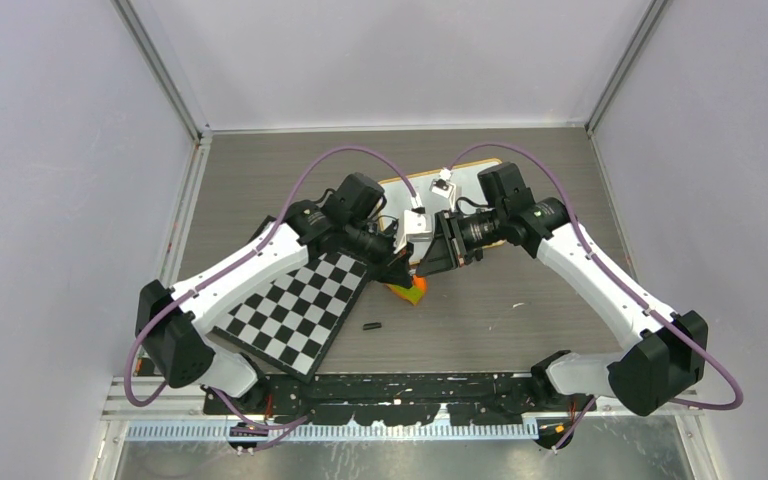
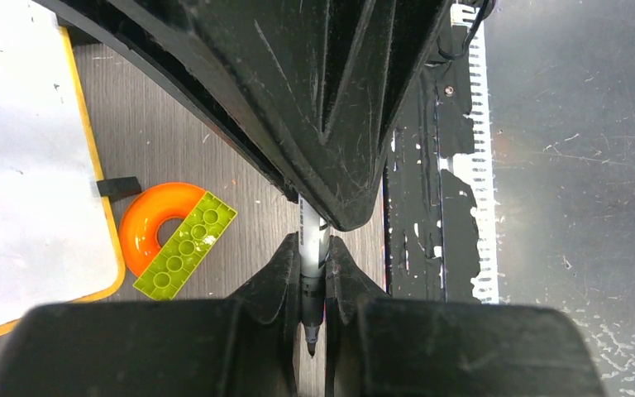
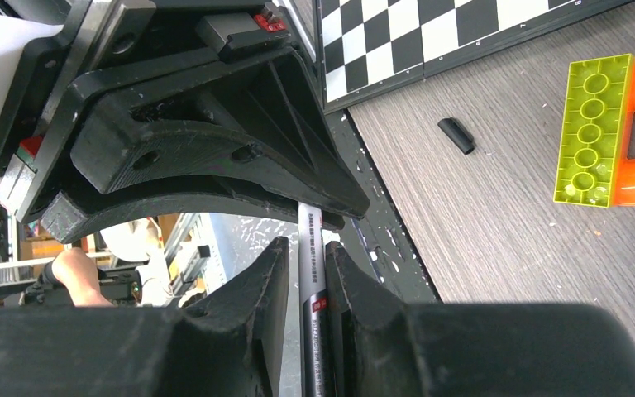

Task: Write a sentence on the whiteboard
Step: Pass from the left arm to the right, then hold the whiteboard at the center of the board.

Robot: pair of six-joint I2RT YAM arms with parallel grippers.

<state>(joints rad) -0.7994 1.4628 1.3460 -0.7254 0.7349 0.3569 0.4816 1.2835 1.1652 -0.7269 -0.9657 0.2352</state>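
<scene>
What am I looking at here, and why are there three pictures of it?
This is a robot: a white-and-black left arm and a matching right arm, bolted at the near edge of a grey table. One picture looks down from above; the other two come from cameras on the wrists, each showing its own black two-finger hand. On the table lie a small white board with a yellow frame, blank where visible, a black-and-white chequered board, an orange plastic ring under a lime-green studded brick, and a small black cap. The left hand is closed on a grey marker pen, and the right hand is still slightly open around it.
</scene>
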